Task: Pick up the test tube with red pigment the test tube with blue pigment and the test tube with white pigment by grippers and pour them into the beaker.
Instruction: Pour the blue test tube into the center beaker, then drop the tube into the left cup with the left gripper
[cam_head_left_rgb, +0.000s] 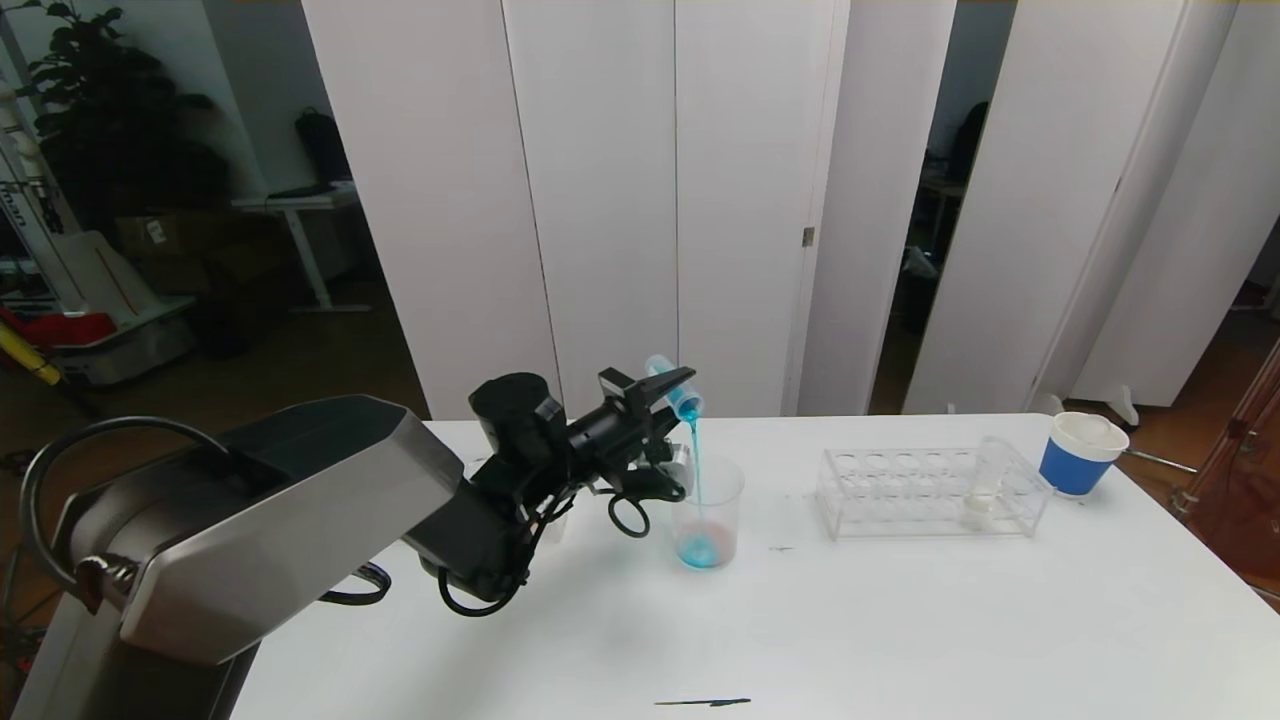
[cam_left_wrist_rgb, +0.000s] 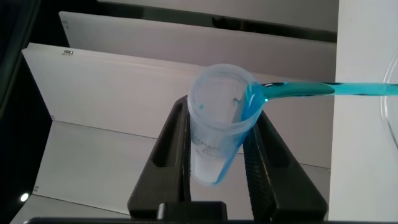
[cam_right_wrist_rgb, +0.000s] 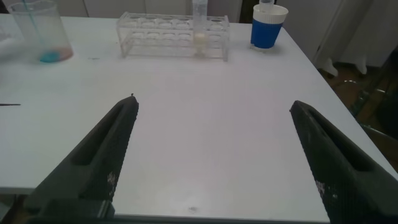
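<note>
The test tube with blue pigment (cam_head_left_rgb: 676, 386) is tipped mouth-down above the beaker (cam_head_left_rgb: 707, 510), a blue stream falling in, pinched in the left gripper (cam_head_left_rgb: 660, 392). The test tube with white pigment (cam_head_left_rgb: 985, 485) stands in the rack (cam_head_left_rgb: 925, 490) to the right. The right gripper (cam_right_wrist_rgb: 211, 155) hangs spread wide, near side.

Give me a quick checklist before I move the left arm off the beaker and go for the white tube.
1. Left gripper shut on the test tube with blue pigment: ok.
2. Blue stream landing inside the beaker: ok.
3. Blue tube fully drained: not ok, liquid pouring.
4. Test tube with white pigment upright in the rack: ok.
5. Right gripper open, above the table: ok.
6. Red already in beaker: ok.
</note>
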